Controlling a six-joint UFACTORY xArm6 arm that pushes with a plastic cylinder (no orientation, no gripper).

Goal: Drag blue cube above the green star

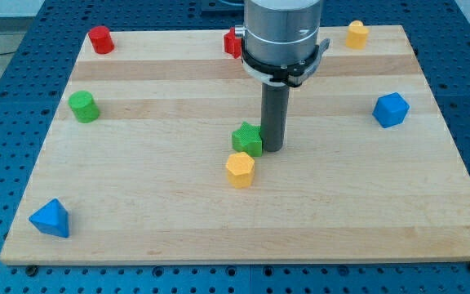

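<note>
The blue cube (391,109) sits near the view's right edge of the wooden board (137,204). The green star (248,139) lies near the board's middle. My tip (272,148) stands on the board right beside the green star, at its right side, seemingly touching it. The blue cube is far to the right of my tip and slightly higher in the view.
A yellow hexagonal block (240,169) lies just below the green star. A green cylinder (83,106) is at the left, a red cylinder (100,39) at the top left, a blue triangular block (50,219) at the bottom left, a red block (232,42) partly hidden behind the arm, a yellow block (356,34) at the top right.
</note>
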